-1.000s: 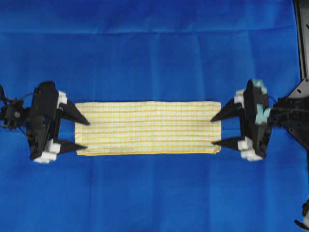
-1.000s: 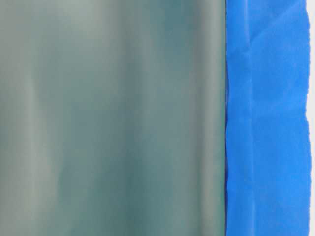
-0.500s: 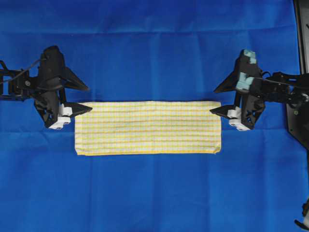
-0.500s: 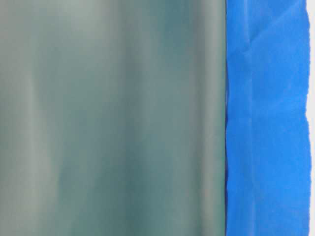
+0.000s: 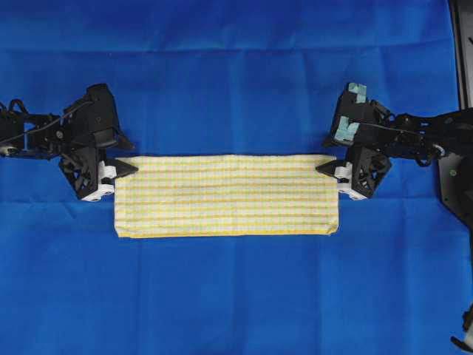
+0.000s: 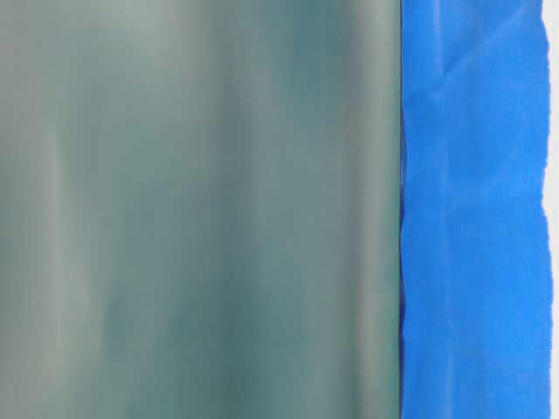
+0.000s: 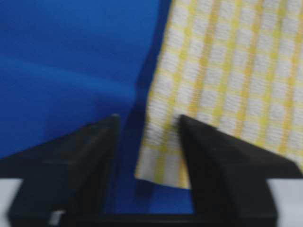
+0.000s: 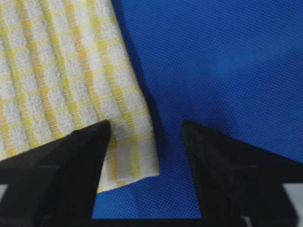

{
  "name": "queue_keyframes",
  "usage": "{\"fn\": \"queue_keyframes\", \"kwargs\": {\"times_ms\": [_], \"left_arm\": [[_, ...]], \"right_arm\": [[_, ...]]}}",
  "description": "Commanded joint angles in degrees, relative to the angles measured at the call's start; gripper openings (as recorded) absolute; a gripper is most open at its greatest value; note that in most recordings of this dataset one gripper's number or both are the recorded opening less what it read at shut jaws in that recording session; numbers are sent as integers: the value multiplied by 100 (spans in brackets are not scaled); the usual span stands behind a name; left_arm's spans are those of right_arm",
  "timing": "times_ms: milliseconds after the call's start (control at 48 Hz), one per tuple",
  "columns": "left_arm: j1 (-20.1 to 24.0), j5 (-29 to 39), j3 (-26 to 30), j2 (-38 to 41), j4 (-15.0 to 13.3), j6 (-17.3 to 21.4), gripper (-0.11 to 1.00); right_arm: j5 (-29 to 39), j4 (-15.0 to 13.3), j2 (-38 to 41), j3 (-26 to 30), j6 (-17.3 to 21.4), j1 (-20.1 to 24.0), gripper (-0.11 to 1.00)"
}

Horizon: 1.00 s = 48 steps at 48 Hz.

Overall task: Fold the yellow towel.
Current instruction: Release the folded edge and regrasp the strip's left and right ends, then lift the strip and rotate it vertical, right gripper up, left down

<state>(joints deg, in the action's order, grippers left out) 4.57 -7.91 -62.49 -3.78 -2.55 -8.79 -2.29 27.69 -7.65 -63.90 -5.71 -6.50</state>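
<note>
The yellow towel lies flat as a long checked strip on the blue cloth, running left to right. My left gripper is open at the towel's far left corner. In the left wrist view that corner of the towel lies between the two spread jaws. My right gripper is open at the far right corner. In the right wrist view that corner of the towel also lies between the jaws. I cannot tell whether the fingers touch the cloth.
A large plain blue cloth covers the whole table under the towel. A dark frame edge runs along the far right. The table-level view shows only a blurred grey-green surface and a strip of blue cloth.
Both grippers have moved from the towel's short ends toward the far side. They have turned and now sit at the two far corners. The towel has not moved.
</note>
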Motion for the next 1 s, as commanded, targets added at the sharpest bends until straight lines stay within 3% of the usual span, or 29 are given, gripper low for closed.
{"fn": "queue_keyframes", "kwargs": {"times_ms": [0,146,250,500,750,979], "left_arm": [[0,132,97,-18,0,0,36],[-9,369,132,26,-9,0,6],[-9,439,167,35,0,9,2],[-18,686,334,-62,-9,-9,2],[-334,1371,703,-932,0,35,2],[-448,1608,703,-1793,0,44,2]], "right_arm": [[35,9,-18,79,0,53,55],[35,0,-18,79,-35,97,23],[9,9,-18,79,-26,88,2],[53,26,-281,149,44,88,2],[193,53,-1195,167,88,88,2],[439,9,-2074,185,53,88,2]]}}
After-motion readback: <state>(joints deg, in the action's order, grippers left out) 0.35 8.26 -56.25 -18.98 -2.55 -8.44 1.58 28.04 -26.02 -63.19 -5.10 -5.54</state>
